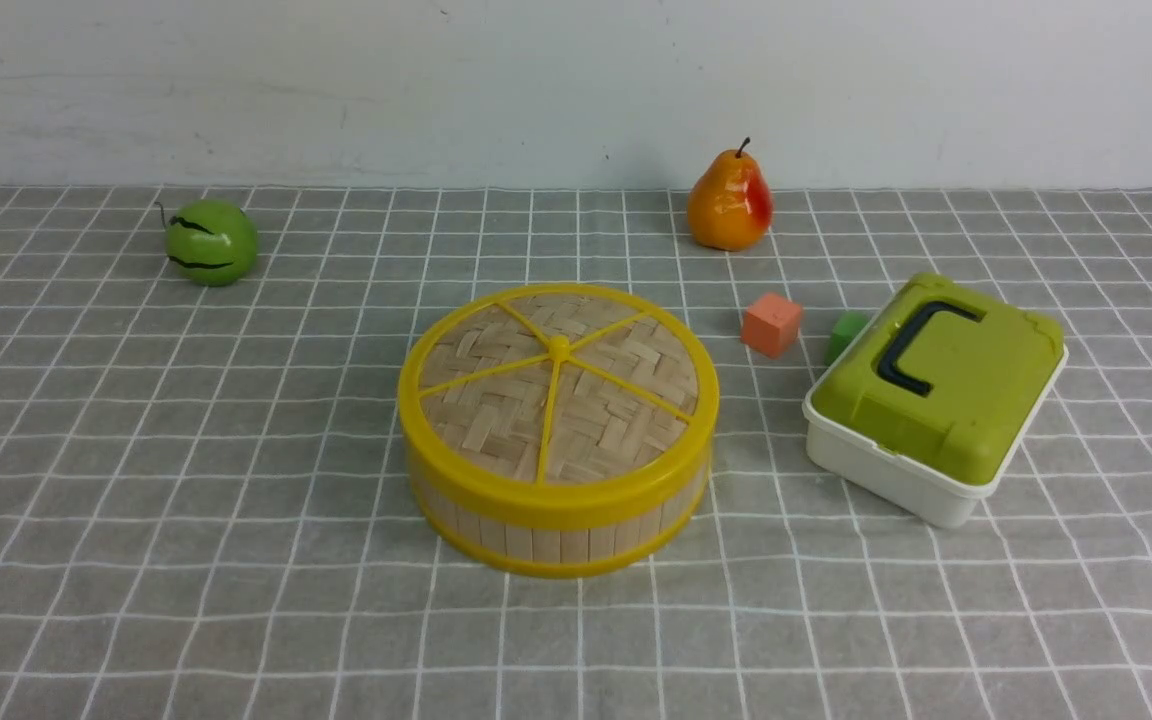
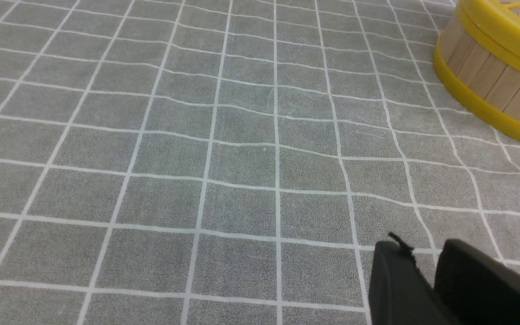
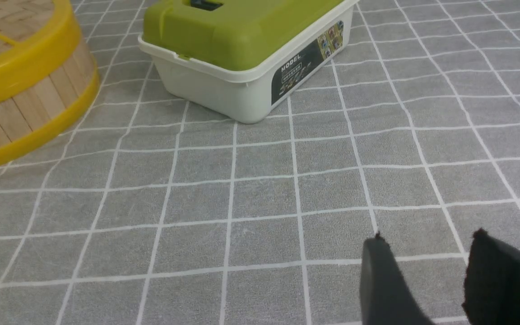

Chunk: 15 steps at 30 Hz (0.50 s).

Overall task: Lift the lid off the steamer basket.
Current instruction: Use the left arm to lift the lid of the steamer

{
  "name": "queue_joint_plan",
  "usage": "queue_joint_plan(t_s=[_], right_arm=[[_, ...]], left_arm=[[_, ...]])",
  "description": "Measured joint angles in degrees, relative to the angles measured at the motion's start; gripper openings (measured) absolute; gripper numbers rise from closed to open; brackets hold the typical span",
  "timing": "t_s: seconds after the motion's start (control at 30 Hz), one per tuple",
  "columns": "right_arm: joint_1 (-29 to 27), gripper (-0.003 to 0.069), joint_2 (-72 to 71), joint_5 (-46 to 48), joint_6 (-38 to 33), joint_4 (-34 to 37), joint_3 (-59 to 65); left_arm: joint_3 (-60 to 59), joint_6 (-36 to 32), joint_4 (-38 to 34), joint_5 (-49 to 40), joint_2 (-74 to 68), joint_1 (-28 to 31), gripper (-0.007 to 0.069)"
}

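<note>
Lid [image 1: 556, 385] | flat on steamer basket [image 1: 556, 530] | knob [image 1: 559, 348] up (round)

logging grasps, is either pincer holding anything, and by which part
nothing is held: left pincer and right pincer are empty, and the lid sits untouched on the steamer basket

Matte black gripper fingers [image 3: 379, 280], frayed tips
</note>
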State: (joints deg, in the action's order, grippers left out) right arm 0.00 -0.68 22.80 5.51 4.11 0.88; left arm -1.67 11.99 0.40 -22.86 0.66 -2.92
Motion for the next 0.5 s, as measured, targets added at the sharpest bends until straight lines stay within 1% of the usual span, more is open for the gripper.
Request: queue_joint_plan(t_s=[0.5], right_arm=[[0.0,0.0241,0.0,0.0,0.0,0.0,0.0]], left_arm=[[0.0,0.0,0.0,0.0,0.0,0.0,0.0148]])
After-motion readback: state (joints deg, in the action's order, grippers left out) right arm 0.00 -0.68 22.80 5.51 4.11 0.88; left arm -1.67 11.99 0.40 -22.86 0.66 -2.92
